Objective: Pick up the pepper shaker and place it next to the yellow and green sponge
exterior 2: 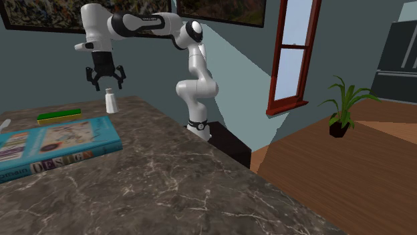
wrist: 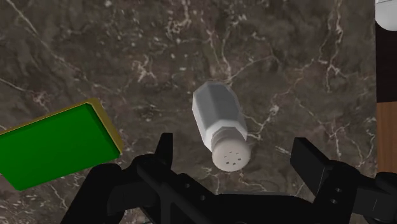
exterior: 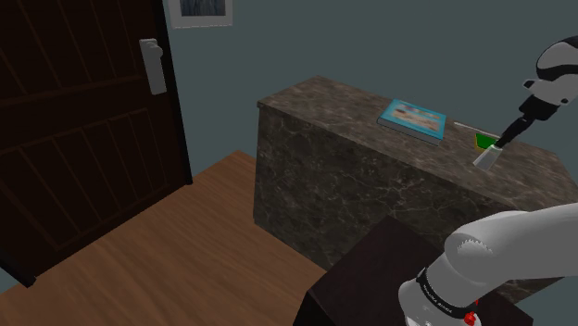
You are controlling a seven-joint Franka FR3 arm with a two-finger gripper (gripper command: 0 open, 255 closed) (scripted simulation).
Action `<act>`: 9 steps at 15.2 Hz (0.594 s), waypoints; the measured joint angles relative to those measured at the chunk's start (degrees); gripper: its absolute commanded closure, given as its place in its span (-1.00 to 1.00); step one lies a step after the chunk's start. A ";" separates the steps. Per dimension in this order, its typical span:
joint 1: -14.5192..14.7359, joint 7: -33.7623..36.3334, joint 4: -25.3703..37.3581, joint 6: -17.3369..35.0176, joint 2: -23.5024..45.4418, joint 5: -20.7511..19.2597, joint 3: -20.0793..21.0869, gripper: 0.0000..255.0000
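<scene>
From where I'm standing, the all-black two-finger gripper [exterior 2: 105,81] is hovering right above the white faceted pepper shaker [wrist: 220,125]. Its fingers [wrist: 312,164] are standing wide apart on either side of the perforated cap and touching nothing. The shaker is standing upright on the dark veined marble countertop [exterior 2: 200,180], near the flat green-faced, yellow-edged sponge [wrist: 57,145], with a strip of bare stone showing between the two. Beyond the sponge, a teal hardcover book [exterior 2: 57,143] is lying flat on the same countertop.
</scene>
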 measured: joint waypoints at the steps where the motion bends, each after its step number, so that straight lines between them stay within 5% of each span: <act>1: -0.21 0.06 1.27 -1.67 -0.41 0.01 0.67 -1.00; 9: 0.36 -0.34 4.99 -4.76 0.38 0.82 0.95 -1.00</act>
